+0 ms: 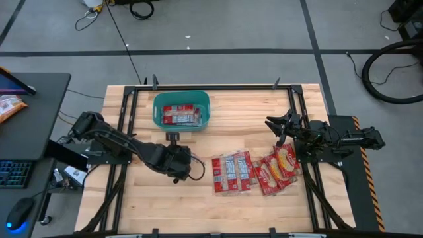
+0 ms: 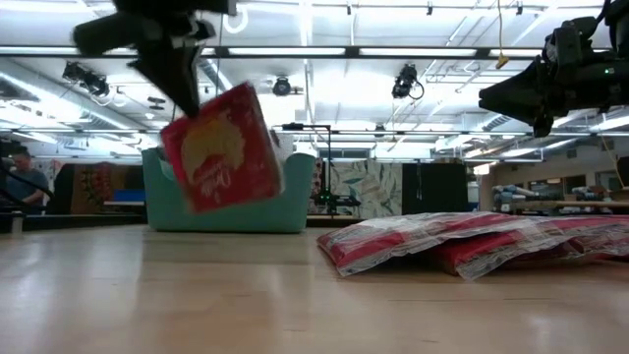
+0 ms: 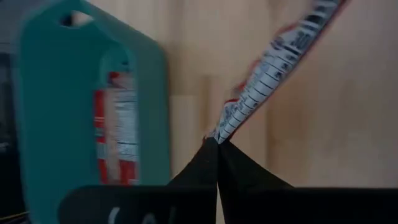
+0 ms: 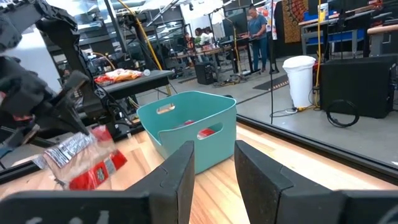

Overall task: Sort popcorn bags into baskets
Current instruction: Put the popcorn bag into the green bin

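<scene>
My left gripper (image 1: 180, 162) hovers over the table's middle, near of the teal basket (image 1: 182, 110), and is shut on a red popcorn bag with a yellow picture (image 2: 221, 147). The basket stands toward the far edge with red packets (image 1: 181, 116) lying flat inside. More popcorn bags lie flat and overlapping in a pile (image 1: 232, 173) that runs right to the yellow-pictured ones (image 1: 279, 166). My right gripper (image 1: 280, 125) is open and raised over the pile's right end, touching nothing. From above, the left gripper hides the held bag. My left gripper pinches the popcorn bag by its top edge (image 3: 225, 127) between its two fingers, which come from above, slanting down. The bag hangs below the fingers, tilted and lifted clear of the table (image 2: 236, 192). The wrist view shows it edge-on.
A black frame runs along the table's edges (image 1: 198, 86). A side desk on the left carries an orange snack bag (image 1: 10, 106) and a keyboard (image 1: 14, 173). Bare wood lies between the basket and the pile (image 1: 244, 125). People stand in the room beyond (image 4: 255, 31).
</scene>
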Controlling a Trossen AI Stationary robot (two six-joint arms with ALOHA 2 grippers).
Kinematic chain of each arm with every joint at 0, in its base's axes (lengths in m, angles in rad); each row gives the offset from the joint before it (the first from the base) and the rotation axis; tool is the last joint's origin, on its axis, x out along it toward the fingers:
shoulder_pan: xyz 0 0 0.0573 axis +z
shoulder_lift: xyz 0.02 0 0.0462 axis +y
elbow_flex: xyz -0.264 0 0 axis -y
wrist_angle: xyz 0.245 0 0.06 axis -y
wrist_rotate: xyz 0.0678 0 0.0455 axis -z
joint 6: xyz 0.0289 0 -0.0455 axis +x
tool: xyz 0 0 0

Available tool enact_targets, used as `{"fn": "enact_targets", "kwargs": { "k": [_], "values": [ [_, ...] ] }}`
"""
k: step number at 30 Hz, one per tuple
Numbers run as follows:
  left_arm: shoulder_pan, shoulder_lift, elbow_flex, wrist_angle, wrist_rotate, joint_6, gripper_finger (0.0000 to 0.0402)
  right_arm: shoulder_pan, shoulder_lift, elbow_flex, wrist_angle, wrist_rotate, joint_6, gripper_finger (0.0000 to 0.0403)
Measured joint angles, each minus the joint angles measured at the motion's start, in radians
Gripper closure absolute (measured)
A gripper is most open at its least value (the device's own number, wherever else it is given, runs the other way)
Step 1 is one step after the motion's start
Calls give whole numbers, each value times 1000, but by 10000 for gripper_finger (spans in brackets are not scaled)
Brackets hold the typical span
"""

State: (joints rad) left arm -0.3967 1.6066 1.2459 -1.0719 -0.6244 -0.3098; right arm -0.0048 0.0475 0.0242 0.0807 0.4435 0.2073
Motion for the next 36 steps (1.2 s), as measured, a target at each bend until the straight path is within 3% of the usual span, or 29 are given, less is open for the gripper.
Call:
{"fn": "enact_targets", "kwargs": {
  "k": [9,16,24,30,36],
  "values": [
    [82,0,188,-303,-141,-75,401,0,0,0,0,0,0,285],
    [260,0,193,-371,-142,-71,401,0,0,0,0,0,0,285],
    [496,0,130,-181,-137,146,401,0,0,0,0,0,0,285],
    [659,4,80,1,-22,268,401,0,0,0,0,0,0,285],
    [771,10,-22,153,-13,347,401,0,0,0,0,0,0,285]
  ]
}}
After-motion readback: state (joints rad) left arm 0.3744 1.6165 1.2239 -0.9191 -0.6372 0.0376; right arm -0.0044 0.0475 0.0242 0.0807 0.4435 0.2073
